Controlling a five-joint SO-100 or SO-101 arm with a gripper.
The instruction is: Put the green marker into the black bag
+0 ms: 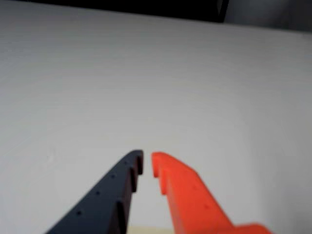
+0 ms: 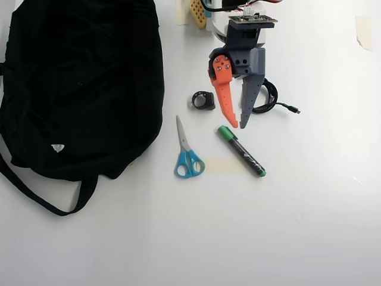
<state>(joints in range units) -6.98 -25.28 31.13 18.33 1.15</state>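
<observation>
Overhead view: your gripper hangs over the white table, one finger orange, the other dark grey, tips pointing toward 6 o'clock. The tips stand almost together with only a thin gap, and nothing lies between them. The green marker lies on the table just past the tips, at about 6 o'clock from them, apart from both fingers. Its green cap sits nearest the orange tip, and the black barrel runs away toward 4 o'clock to a green end. White print shows on the barrel, but you cannot read it. The black bag fills the 9 o'clock side, well apart from the gripper, with a strap looping out at its lower edge. A small white tag sits on the fabric; any writing on it is too small to tell. Blue-handled scissors lie between bag and marker.

Wrist view: the two fingertips rise from the bottom edge, nearly touching, over bare table.
</observation>
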